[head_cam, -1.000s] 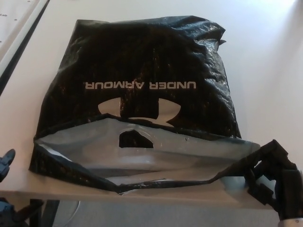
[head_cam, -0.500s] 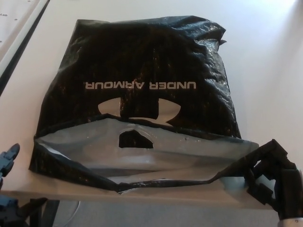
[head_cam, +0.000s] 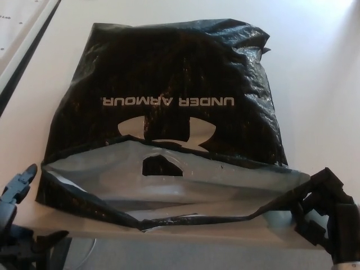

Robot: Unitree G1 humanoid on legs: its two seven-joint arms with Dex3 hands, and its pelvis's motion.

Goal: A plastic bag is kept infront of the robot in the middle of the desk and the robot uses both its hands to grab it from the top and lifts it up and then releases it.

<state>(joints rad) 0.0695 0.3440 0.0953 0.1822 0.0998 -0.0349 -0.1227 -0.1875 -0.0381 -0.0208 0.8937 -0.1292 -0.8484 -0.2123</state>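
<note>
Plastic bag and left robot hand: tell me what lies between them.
Head view: only a narrow strip of bare desk separates the left robot hand from the plastic bag.

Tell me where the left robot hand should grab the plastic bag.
Judging from this view: the near-left corner of the plastic bag mouth, at the table edge. The mouth gapes toward the robot, its rim raised off the desk, so approach from the near left. The left robot hand is open beside it.

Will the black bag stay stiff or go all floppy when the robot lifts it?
Probably floppy: the bag is thin, crinkled plastic and its open mouth already sags. It looks flat and likely nearly empty, so probably light. Its glossy surface may be slippery for the right hand at its corner.
</note>
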